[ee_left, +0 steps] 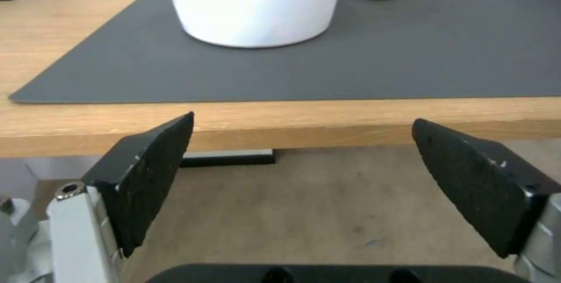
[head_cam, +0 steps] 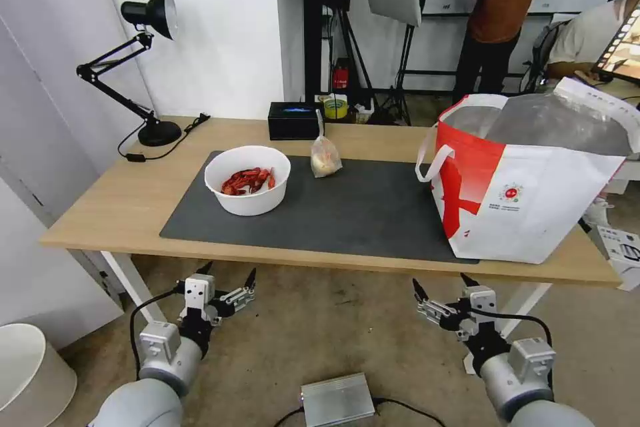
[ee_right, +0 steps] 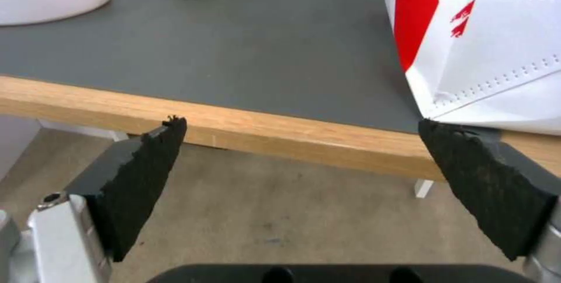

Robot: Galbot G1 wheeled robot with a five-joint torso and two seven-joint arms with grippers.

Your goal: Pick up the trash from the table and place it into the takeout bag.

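Trash pickup looks barely started, we judge: nothing is gripped and two items sit on the table (head_cam: 100, 213). We see the bowl (head_cam: 247, 179) of red crayfish shells on the left part of the grey mat (head_cam: 360, 213), and the small knotted bag (head_cam: 325, 157) near the mat's far edge, just right of the bowl and apart from it. Takeout bag (head_cam: 527, 180) stands upright at the right end of the mat, mouth open, foil lining showing; we can't tell from here whether anything is already inside. No clamshell or tissue on the tabletop that we can make out. Left gripper (head_cam: 230, 277) hangs below and in front of the table edge, fingers spread wide, holding nothing; in its wrist view the bowl is straight ahead past the edge. Right gripper (head_cam: 443, 283) is likewise low in front of the edge, fingers spread, empty, with the takeout bag's corner close ahead on its right. Black box (head_cam: 294, 120) at the far edge and the lamp (head_cam: 143, 67) at far left are not trash. Left to do, as we read it: bowl and knotted bag both into the takeout bag.
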